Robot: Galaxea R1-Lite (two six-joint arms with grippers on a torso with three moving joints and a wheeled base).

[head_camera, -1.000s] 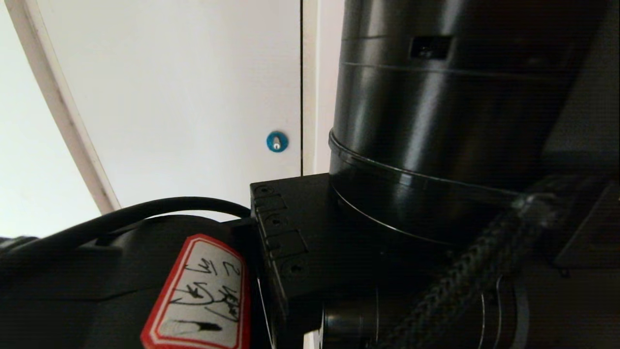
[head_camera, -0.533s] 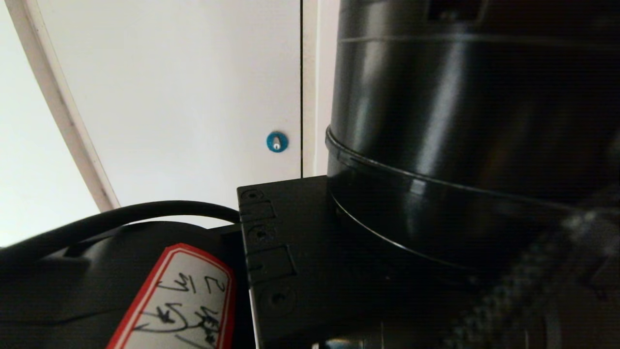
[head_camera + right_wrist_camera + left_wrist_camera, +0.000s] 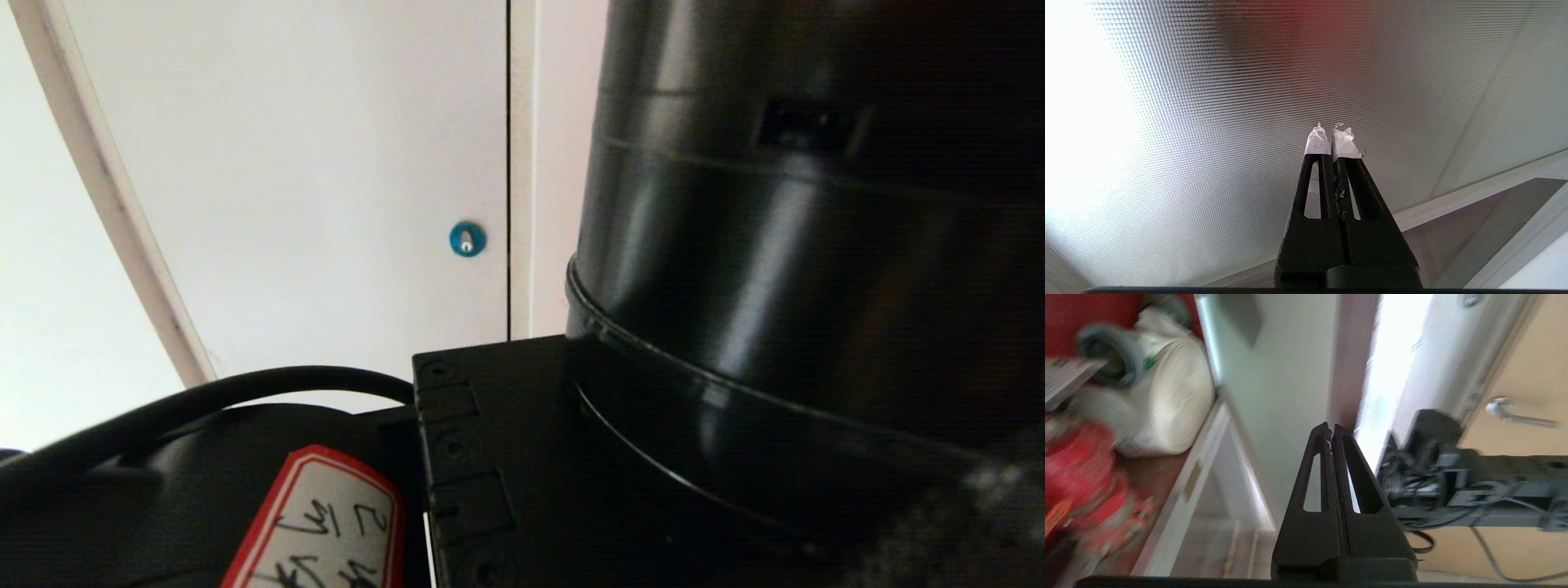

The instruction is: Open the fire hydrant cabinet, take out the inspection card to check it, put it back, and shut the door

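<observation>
In the left wrist view the fire hydrant cabinet [image 3: 1206,465] stands open, with a red interior and a silver frame. Inside lie a white hose roll [image 3: 1167,400] and a red reel [image 3: 1081,473]. A thin whitish sheet [image 3: 1065,377], blurred, pokes in at the edge; it looks like the inspection card. The door [image 3: 1278,375] shows as a pale panel swung out from the frame. My left gripper [image 3: 1331,426] is shut and empty, its tips just before the door's free edge. My right gripper [image 3: 1333,130], with taped tips, is shut and parked over a dimpled, see-through pane [image 3: 1188,122].
The head view is largely filled by my left arm's black links [image 3: 775,286] and a red-bordered label [image 3: 326,531]; behind them is a white panel with a blue lock [image 3: 467,238]. Beyond the door stand black equipment [image 3: 1437,465] and a beige door with a lever handle [image 3: 1515,414].
The white panel and blue lock hold still, while the arm's black block and label have sunk lower in the head view and the big cylinder has shifted right.
</observation>
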